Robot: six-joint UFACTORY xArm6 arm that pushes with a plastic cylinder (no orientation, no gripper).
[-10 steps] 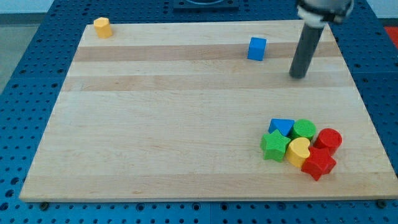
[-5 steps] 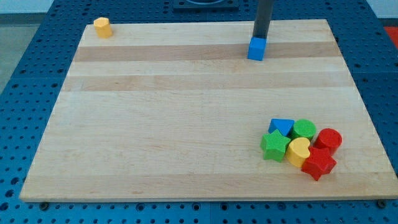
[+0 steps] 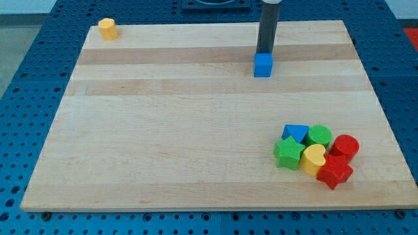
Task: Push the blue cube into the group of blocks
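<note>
The wooden board [image 3: 196,130] is seen on a blue perforated base [image 3: 26,98]. The blue cube [image 3: 263,64] sits toward the far edge, right of the middle, with bare wood all round it and a wide open stretch between it and the group near the near right corner. My tip [image 3: 264,52] is placed at the cube's far side, just behind it; contact seems likely, but cannot be confirmed from this angle. No gripper is carried, only the straight dark rod, so nothing is pinched or held.

The cube is shown as a small, plain, bright blue block with its top face lighter than its near face.

The group is packed tightly: a blue triangular block [image 3: 296,132], a green cylinder [image 3: 319,136], a red cylinder [image 3: 345,146], a green star [image 3: 288,152], a yellow heart-like block [image 3: 313,158] and a red star [image 3: 334,171]. A yellow block [image 3: 108,29] lies alone at the far left corner.
</note>
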